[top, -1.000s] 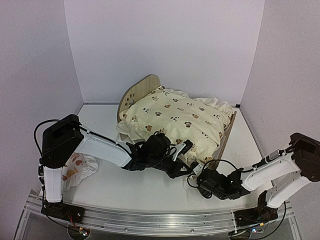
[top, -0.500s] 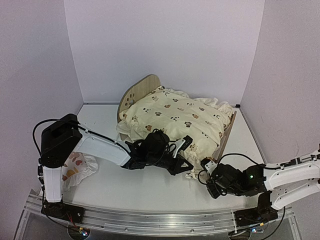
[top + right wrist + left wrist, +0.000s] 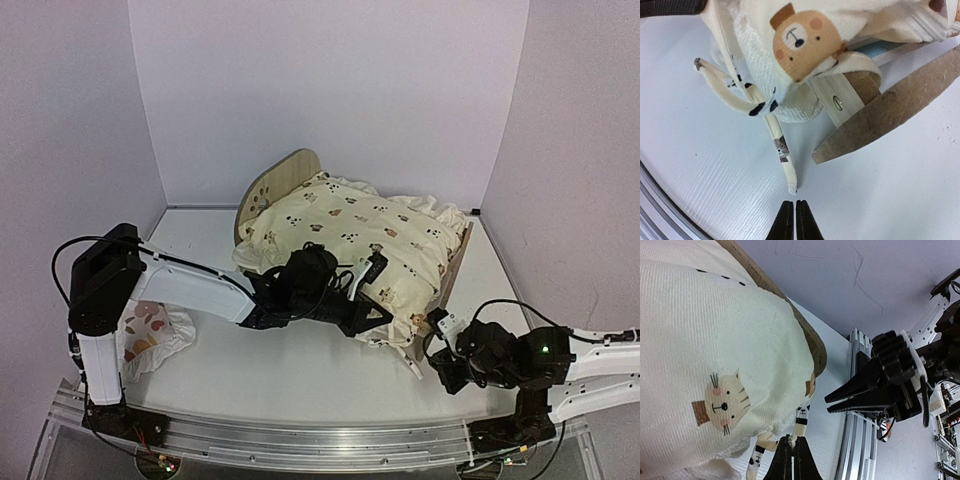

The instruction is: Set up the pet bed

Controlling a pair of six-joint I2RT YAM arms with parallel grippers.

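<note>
The pet bed stands mid-table, its arched headboard (image 3: pixel 283 176) at the back left and its low footboard (image 3: pixel 455 268) (image 3: pixel 890 117) at the right. A cream animal-print cushion (image 3: pixel 350 235) (image 3: pixel 705 350) covers it. At the cushion's near corner my left gripper (image 3: pixel 383 317) (image 3: pixel 792 452) is shut on the end of a cushion tie (image 3: pixel 801 422). My right gripper (image 3: pixel 432 352) (image 3: pixel 793 212) is low over the table with its fingers slightly parted and nothing in them. A second tie (image 3: pixel 781 150) lies flat with its end just beyond those tips. A strip of blue striped base (image 3: pixel 885 50) shows under the cushion.
A small white pillow with orange-brown prints (image 3: pixel 152 335) lies on the table at the left, beside the left arm's base. White walls (image 3: pixel 330 90) close in the back and both sides. A metal rail (image 3: pixel 300 445) runs along the near edge.
My right arm has drawn back to the right, away from the cushion's corner. My left gripper has shifted slightly right and toward the bed, still gripping its tie.
</note>
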